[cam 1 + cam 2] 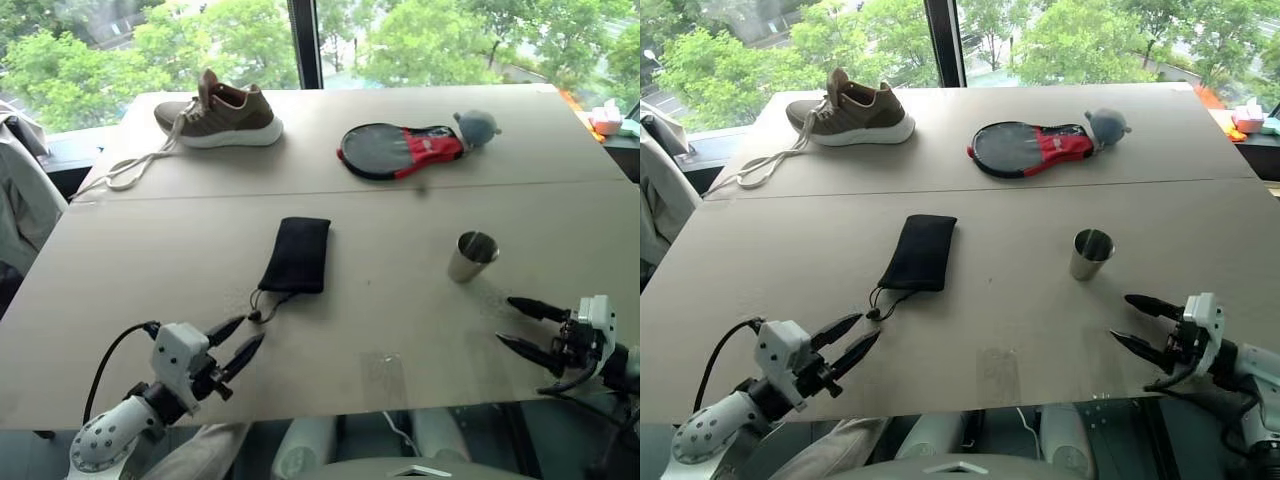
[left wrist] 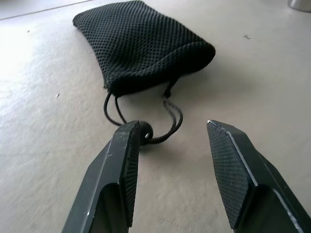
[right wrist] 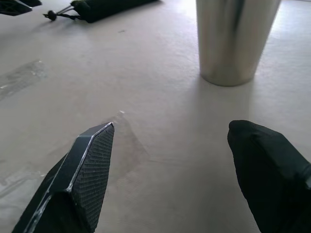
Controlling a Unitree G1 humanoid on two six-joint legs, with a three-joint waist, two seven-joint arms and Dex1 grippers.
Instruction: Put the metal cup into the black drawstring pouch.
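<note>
Your left wrist view reveals the pouch point(image 2: 141, 51) toggle point(image 2: 144, 130) just ahead of the left gripper point(image 2: 172, 141); both grippers, right gripper point(image 3: 170, 131) near the cup point(image 3: 233, 39), gape empty.

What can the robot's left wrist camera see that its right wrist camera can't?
The left wrist view alone gives the pouch up close: its mesh weave and the cord looping to a toggle beside the open left gripper. The right wrist view alone gives the whole lower part of the metal cup, standing upright ahead of the open right gripper. Both show the pouch, cord and tan table.
</note>
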